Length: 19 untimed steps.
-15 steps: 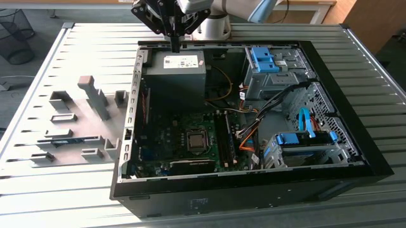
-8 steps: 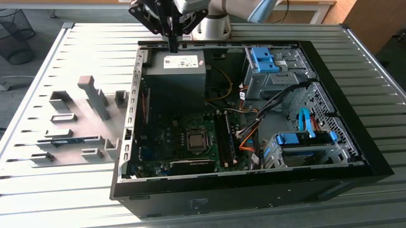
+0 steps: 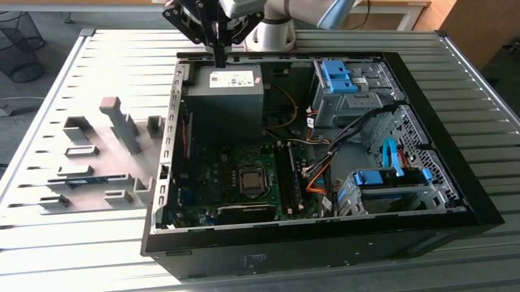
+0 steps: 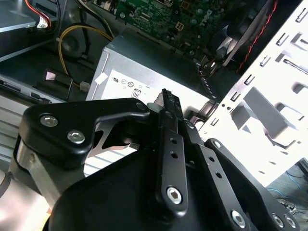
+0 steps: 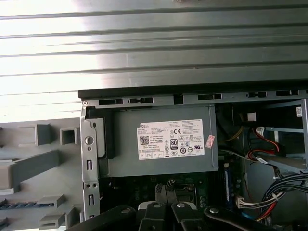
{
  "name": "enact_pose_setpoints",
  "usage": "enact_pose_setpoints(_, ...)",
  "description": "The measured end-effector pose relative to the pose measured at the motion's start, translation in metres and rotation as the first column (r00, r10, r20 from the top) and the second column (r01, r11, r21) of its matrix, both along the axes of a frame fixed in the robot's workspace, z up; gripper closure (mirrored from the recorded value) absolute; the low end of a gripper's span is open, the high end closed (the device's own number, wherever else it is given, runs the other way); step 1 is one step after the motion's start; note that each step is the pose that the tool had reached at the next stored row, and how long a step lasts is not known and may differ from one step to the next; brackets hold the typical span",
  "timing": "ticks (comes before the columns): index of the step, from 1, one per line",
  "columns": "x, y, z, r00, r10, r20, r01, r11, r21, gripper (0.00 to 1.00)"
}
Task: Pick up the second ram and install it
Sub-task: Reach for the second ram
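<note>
Gripper [image 3: 219,59] hangs clenched, nothing seen in it, at top centre of the exterior view over the power supply [image 3: 223,91]; second ram [image 3: 91,179] lies in the grey slotted fixture [image 3: 118,118] at the exterior view's middle left, judged light, stiff and fragile, best pinched by its long edges, off the chips.

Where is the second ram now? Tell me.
On the exterior view's left, the second ram lies among the grey slotted blocks, outside the computer case; the gripper hangs over the power supply.
</note>
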State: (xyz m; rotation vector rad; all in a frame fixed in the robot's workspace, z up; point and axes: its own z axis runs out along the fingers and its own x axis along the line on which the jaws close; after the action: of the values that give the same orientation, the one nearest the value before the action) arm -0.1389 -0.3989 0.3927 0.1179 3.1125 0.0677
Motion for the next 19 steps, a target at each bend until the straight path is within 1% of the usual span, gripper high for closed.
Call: enact_pose_setpoints(19,-0.0080,0.0000,-0.0008,1.0000,0.000,0.0000,0.000,1.0000,0.0000,0.90)
